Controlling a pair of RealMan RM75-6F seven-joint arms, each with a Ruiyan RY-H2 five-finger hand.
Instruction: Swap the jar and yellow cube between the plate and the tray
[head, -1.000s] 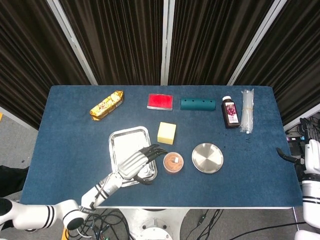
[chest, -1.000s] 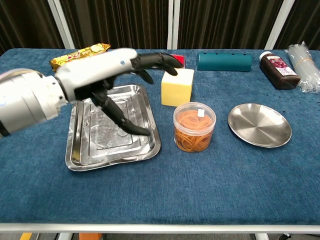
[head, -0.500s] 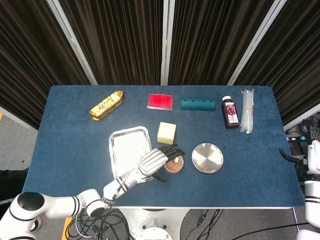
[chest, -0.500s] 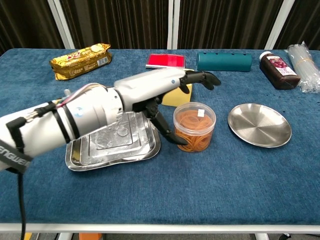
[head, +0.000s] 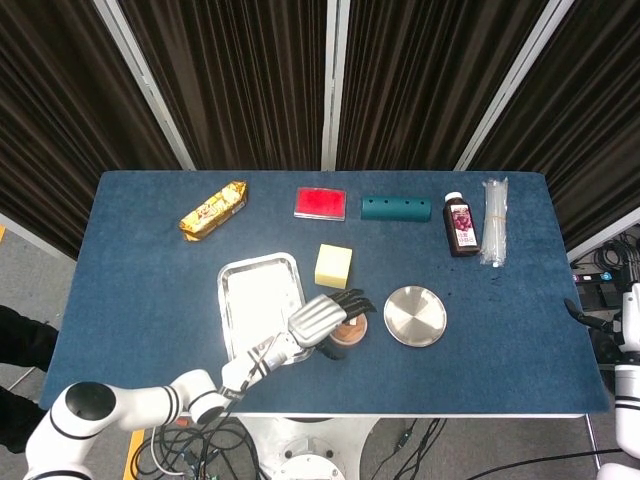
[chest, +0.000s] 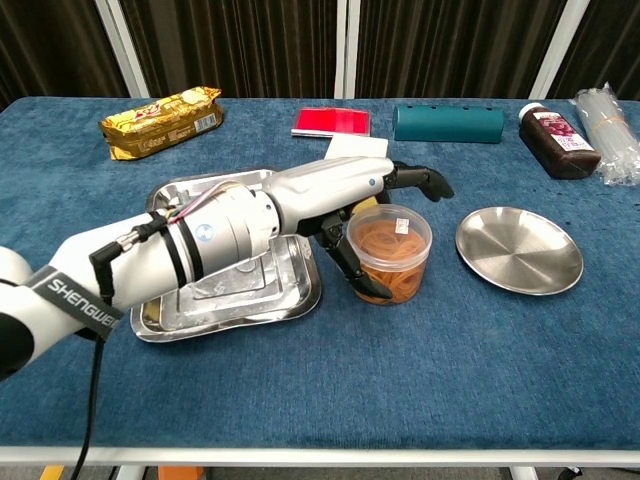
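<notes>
Left hand (chest: 375, 215) reaches over the jar (chest: 390, 254), fingers spread around it, thumb against its near side, though a firm grip cannot be told. Left of the jar lies the tray (chest: 160, 312); behind the jar the yellow cube (head: 333, 266) stands on the surface; right of the jar sits the plate (chest: 519, 251). Right hand (head: 627, 318) hangs past the surface's edge, its state unclear.

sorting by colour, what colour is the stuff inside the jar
Orange, seen through the clear jar; clearest in the chest view.
</notes>
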